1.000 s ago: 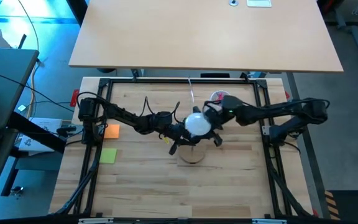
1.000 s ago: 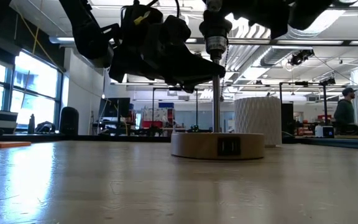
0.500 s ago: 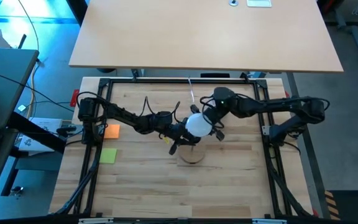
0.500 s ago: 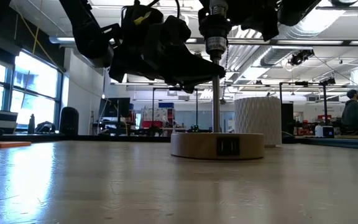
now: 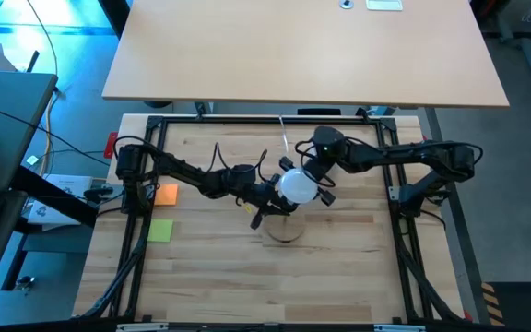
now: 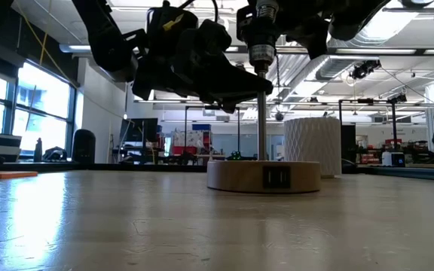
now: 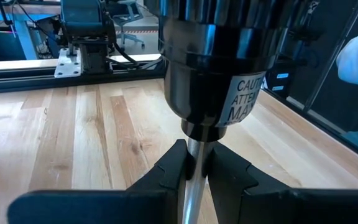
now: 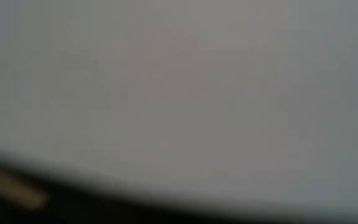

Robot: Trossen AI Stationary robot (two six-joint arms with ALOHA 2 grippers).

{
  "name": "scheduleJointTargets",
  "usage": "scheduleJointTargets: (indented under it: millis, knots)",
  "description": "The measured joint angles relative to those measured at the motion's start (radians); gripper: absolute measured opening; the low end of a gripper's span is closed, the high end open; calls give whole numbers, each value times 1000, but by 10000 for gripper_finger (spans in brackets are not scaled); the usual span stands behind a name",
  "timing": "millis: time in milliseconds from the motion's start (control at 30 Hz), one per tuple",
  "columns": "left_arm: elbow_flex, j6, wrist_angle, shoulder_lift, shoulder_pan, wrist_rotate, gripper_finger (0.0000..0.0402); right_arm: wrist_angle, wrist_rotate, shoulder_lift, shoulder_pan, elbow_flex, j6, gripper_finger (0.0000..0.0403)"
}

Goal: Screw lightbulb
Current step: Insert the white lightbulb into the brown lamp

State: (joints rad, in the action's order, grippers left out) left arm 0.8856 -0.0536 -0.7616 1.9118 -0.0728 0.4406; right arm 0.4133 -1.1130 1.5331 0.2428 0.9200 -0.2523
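The right gripper (image 5: 304,183) clasps the lightbulb (image 5: 296,186) mid-table; the left gripper (image 7: 194,167) pinches the socket stem (image 6: 262,124), table edges well apart.

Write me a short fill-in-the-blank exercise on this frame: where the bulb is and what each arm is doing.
1. The left gripper is shut on the metal ____ under the black socket.
2. In the high view, the right gripper is at the white ____.
3. The stem rises from a round ____ base.
4. A white ribbed ____ stands behind the base.

Missing words: stem; lightbulb; wooden; cup
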Motion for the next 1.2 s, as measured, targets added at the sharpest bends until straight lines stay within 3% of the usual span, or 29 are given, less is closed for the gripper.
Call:
scheduleJointTargets:
  millis: [633, 800, 1200]
  knots:
    - [-1, 0, -1, 0, -3, -1, 44, -140, 12, 4, -31, 96, -50, 129]
    - [-1, -1, -1, 0, -3, -2, 44, -182, 73, 13, -29, 97, -89, 129]
    - [-1, -3, -1, 1, -3, -1, 44, -199, 9, 49, -29, 102, -89, 129]
